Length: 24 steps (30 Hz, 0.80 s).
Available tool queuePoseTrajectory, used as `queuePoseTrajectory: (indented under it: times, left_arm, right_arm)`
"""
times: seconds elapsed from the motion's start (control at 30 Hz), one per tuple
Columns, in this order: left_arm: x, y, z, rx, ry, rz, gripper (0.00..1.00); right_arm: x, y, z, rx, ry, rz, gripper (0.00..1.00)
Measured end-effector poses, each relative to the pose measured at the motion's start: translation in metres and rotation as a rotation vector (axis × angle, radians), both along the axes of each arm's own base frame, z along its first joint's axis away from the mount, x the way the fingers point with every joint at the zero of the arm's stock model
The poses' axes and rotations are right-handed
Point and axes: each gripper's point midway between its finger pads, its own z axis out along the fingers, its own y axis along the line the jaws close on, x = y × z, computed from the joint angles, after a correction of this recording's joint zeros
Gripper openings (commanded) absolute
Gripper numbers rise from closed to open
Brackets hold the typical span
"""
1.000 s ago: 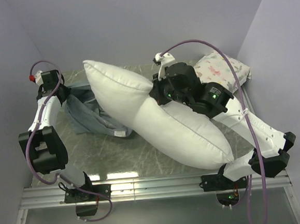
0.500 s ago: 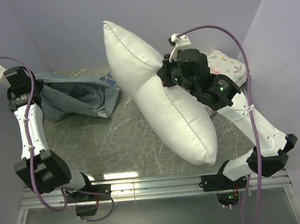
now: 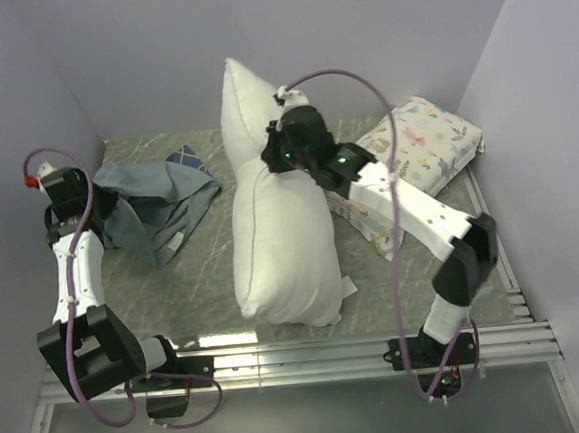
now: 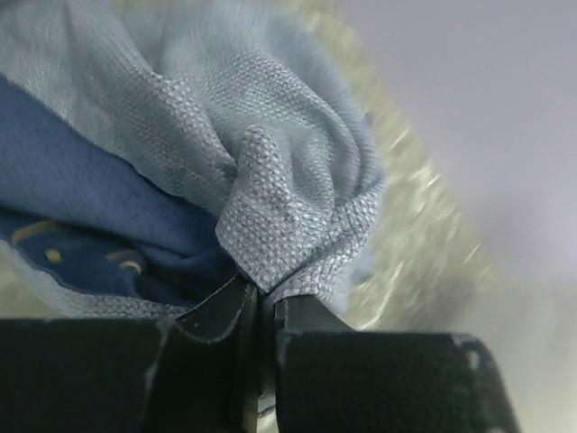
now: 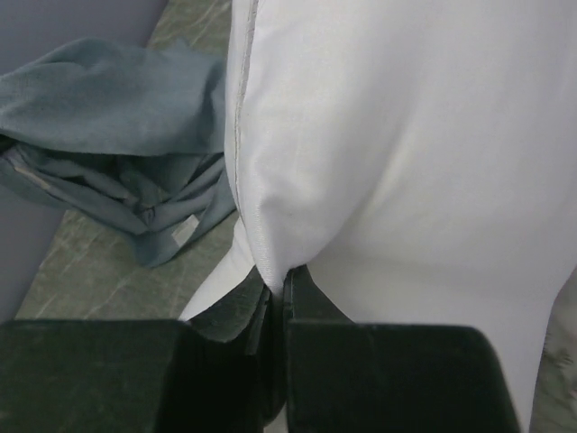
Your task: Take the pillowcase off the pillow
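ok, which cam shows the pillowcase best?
Top external: the whole pillowcase sits crumpled at the left, off the pillow. Left wrist shows only a close-up bunch pinched in the left gripper. Right wrist catches part of it, beside the pillow's edge.

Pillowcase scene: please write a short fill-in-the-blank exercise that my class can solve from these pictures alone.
1. In the top view, the pillowcase lies to the ___ of the pillow.
2. The left claw is shut on a fold of the ___.
3. The right claw is shut on the seam of the plain white ___.
4. The floral pillow lies to the ___ of the pillow.

Missing words: left; pillowcase; pillow; right.
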Motion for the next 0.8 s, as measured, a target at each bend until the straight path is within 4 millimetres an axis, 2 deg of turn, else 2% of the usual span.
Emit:
queuePoseTrajectory:
  times: [0.1, 0.17, 0.2, 0.23, 0.3, 0.33, 0.37, 0.43, 0.47, 0.53, 0.57, 0.63, 0.67, 0.8]
  left_arm:
    - [-0.018, -0.013, -0.044, -0.046, 0.077, -0.023, 0.15]
    - [-0.029, -0.020, -0.061, -0.067, 0.104, -0.036, 0.26]
    - [-0.033, -0.024, -0.067, -0.076, 0.113, -0.045, 0.29]
    - [-0.037, -0.029, -0.071, -0.078, 0.117, -0.058, 0.38]
    - [-0.042, -0.040, -0.074, -0.077, 0.115, -0.085, 0.49]
    - [-0.044, -0.045, -0.075, -0.074, 0.112, -0.099, 0.59]
    - [-0.045, -0.050, -0.074, -0.067, 0.104, -0.112, 0.64]
    - [-0.049, -0.057, -0.071, -0.058, 0.090, -0.133, 0.75]
    - [-0.052, -0.059, -0.067, -0.045, 0.081, -0.140, 0.78]
    - [-0.056, -0.059, -0.058, -0.024, 0.059, -0.144, 0.85]
    - [-0.058, -0.059, -0.052, -0.007, 0.046, -0.148, 0.88]
    - [-0.062, -0.059, -0.041, 0.017, 0.027, -0.149, 0.93]
    - [-0.063, -0.059, -0.032, 0.035, 0.016, -0.156, 0.96]
    - [-0.059, -0.061, 0.009, 0.090, -0.055, -0.193, 0.99]
  right_arm:
    - [0.016, 0.035, -0.048, 0.019, 0.079, 0.052, 0.00]
    - [0.021, 0.060, -0.077, 0.054, 0.133, 0.103, 0.00]
    - [0.022, 0.068, -0.085, 0.071, 0.151, 0.121, 0.00]
    - [0.022, 0.078, -0.090, 0.099, 0.164, 0.146, 0.00]
    - [0.019, 0.095, -0.092, 0.138, 0.179, 0.191, 0.00]
    - [0.019, 0.102, -0.092, 0.151, 0.186, 0.208, 0.00]
    - [0.019, 0.108, -0.092, 0.166, 0.192, 0.225, 0.00]
    - [0.021, 0.120, -0.096, 0.194, 0.214, 0.253, 0.08]
    - [0.021, 0.126, -0.099, 0.213, 0.229, 0.270, 0.21]
    - [0.019, 0.139, -0.108, 0.258, 0.261, 0.306, 0.36]
    - [0.017, 0.145, -0.111, 0.278, 0.275, 0.327, 0.48]
    - [0.014, 0.155, -0.113, 0.314, 0.292, 0.362, 0.57]
    - [0.012, 0.161, -0.110, 0.331, 0.293, 0.382, 0.64]
    - [0.007, 0.176, -0.087, 0.366, 0.262, 0.433, 0.75]
